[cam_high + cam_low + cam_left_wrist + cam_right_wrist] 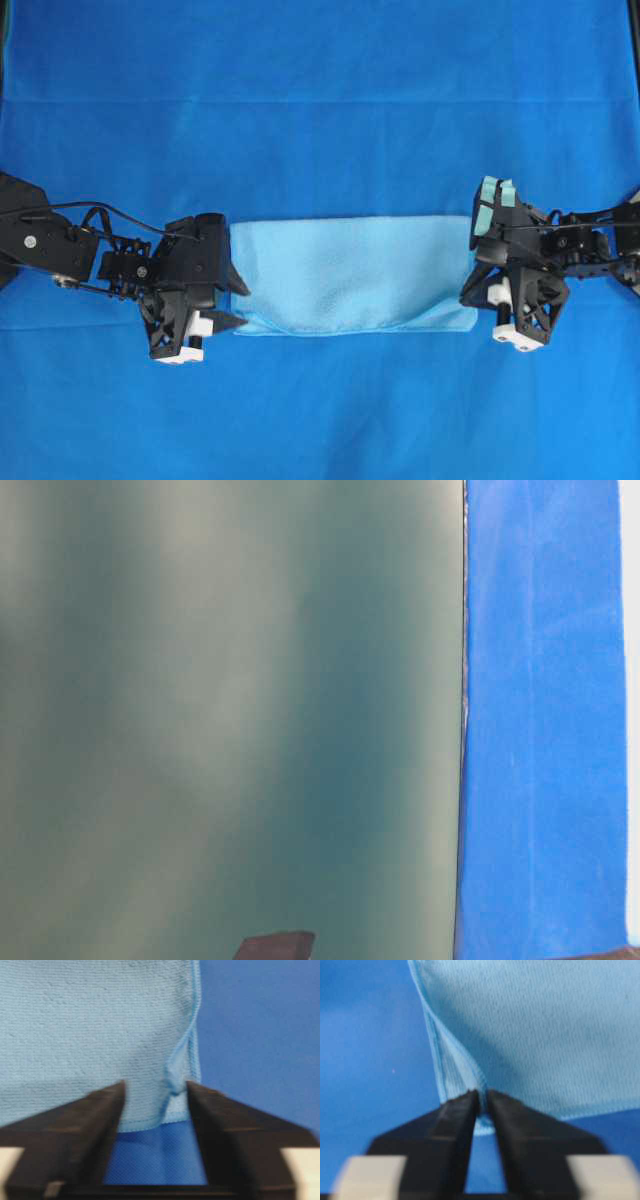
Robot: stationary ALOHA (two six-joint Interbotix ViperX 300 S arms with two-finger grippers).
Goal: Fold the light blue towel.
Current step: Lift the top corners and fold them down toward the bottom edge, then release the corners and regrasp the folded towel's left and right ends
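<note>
The light blue towel (350, 275) lies doubled into a wide rectangle on the royal-blue covering, with its near layer sagging unevenly along the front edge. My left gripper (240, 305) is at its left front corner. In the left wrist view that gripper (156, 1085) stands open, with the towel's (75, 1025) puckered hem corner lying loose between the fingers. My right gripper (468, 293) is at the right front corner. The right wrist view shows this gripper (483, 1092) with its tips almost together, pinching the towel's (545, 1025) folded hem.
The royal-blue table covering (320, 120) fills the overhead view around the towel. In the table-level view a blurred grey-green surface (230, 710) takes up most of the picture, leaving only a strip of the blue covering (540, 730) at the right.
</note>
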